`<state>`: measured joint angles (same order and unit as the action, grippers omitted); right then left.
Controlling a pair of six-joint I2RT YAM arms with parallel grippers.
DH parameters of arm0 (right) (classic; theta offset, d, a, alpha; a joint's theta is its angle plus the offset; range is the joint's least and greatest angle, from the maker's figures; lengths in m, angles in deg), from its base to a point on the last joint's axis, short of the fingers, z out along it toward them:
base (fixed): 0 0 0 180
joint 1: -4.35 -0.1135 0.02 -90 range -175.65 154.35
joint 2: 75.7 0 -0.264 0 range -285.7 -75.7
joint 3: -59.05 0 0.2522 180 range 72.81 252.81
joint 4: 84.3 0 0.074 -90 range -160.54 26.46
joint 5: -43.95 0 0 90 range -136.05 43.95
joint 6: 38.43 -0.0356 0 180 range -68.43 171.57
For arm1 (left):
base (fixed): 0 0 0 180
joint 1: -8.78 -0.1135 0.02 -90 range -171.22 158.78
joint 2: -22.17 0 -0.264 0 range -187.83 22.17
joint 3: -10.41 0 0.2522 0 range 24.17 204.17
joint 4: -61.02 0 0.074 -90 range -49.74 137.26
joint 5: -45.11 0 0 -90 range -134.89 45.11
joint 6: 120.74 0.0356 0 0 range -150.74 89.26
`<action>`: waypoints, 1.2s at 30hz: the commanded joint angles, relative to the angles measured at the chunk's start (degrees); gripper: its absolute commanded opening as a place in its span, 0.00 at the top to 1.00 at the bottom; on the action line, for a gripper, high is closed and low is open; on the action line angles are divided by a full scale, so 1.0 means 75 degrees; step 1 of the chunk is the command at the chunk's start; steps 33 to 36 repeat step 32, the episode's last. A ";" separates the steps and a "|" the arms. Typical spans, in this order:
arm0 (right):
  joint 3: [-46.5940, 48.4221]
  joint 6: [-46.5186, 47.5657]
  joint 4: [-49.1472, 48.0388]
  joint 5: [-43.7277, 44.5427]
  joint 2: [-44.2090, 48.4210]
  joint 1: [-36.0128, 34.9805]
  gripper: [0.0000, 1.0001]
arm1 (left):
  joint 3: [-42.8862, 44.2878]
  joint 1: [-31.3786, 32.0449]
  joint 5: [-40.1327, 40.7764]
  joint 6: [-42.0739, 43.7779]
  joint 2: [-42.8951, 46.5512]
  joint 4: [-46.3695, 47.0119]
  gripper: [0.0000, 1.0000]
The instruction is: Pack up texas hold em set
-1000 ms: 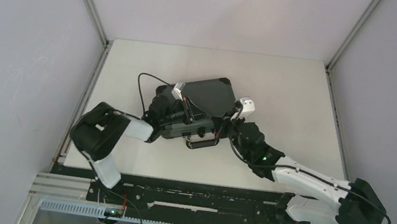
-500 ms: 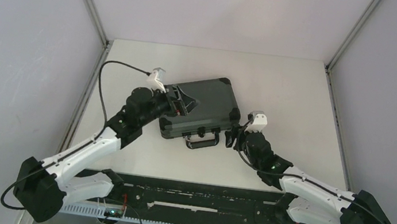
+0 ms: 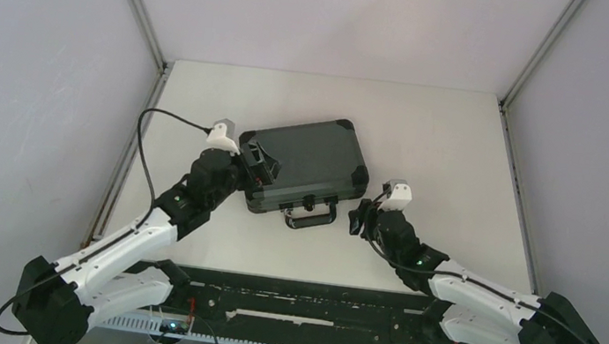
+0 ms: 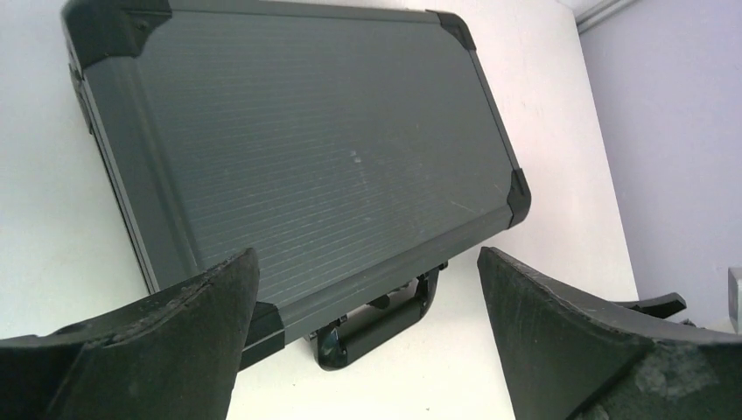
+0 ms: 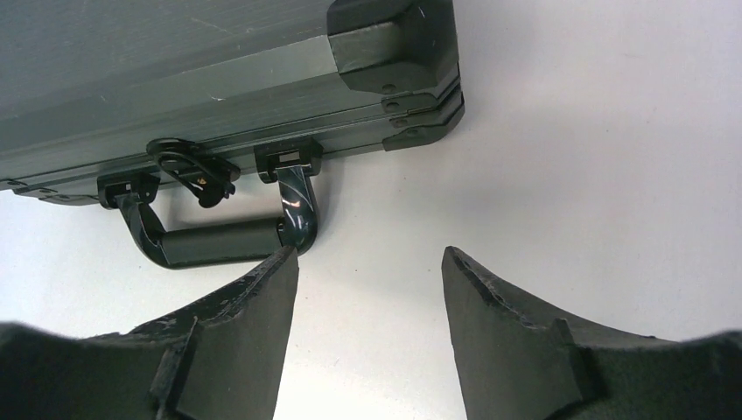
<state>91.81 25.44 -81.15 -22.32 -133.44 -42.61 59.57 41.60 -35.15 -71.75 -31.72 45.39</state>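
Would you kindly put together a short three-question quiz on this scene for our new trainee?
1. True or false: the briefcase lies on the table with its lid shut.
2. The left hand is: A) shut on a poker chip; B) open and holding nothing; C) shut on a card box.
3. Which hand sits just beside the carrying handle?

Key: 1 true; 2 B; 3 the right hand.
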 commanded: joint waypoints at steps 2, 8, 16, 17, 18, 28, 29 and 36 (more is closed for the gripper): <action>-0.0068 -0.0264 -0.0157 0.0126 0.0220 -0.0004 0.31 | -0.0041 -0.0005 0.0376 -0.0026 0.0209 0.0062 0.00; -0.0296 -0.0428 -0.0180 0.0216 0.0297 0.0014 0.32 | -0.0136 -0.0005 0.0539 -0.0086 0.0276 0.0056 0.00; -0.0383 -0.0426 -0.0134 0.0228 0.0327 0.0134 0.33 | -0.0091 -0.0005 0.0463 -0.0098 0.0116 0.0114 0.00; -0.0380 -0.0416 -0.0138 0.0215 0.0327 0.0152 0.33 | -0.0091 -0.0005 0.0458 -0.0104 0.0103 0.0120 0.00; -0.0388 -0.0415 -0.0137 0.0209 0.0327 0.0161 0.34 | -0.0085 -0.0005 0.0440 -0.0091 0.0093 0.0120 0.00; -0.0424 -0.0472 -0.0226 0.0116 0.0189 0.0217 0.34 | -0.0079 -0.0005 0.0386 -0.0063 0.0043 0.0120 0.00; -0.0423 -0.0475 -0.0226 0.0110 0.0187 0.0216 0.34 | -0.0079 -0.0005 0.0399 -0.0054 0.0037 0.0120 0.00; -0.0413 -0.0472 -0.0217 0.0113 0.0216 0.0220 0.34 | -0.0098 -0.0005 0.0369 -0.0079 0.0054 0.0156 0.00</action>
